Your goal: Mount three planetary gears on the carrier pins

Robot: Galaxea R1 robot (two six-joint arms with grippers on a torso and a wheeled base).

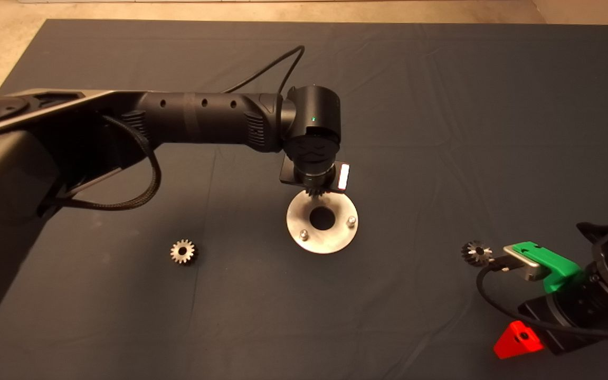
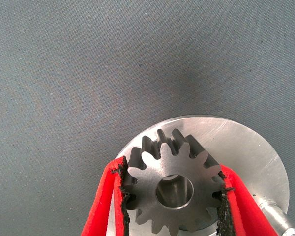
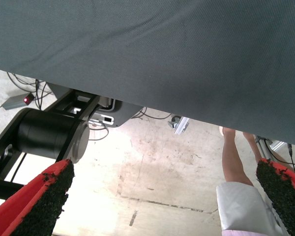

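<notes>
The left hand [image 2: 173, 196] clamps one gear [image 2: 174, 184] flat above the disc [image 1: 322, 221], bore lined up over a hidden far pin. Two gears [image 1: 183, 252] wait on the desk. The right hand [image 1: 533, 295] sits parked, fingers apart.

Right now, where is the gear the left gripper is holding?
The held gear sits between the left gripper's fingers, directly over the far edge of the carrier disc, mid-mat in the head view.
</notes>
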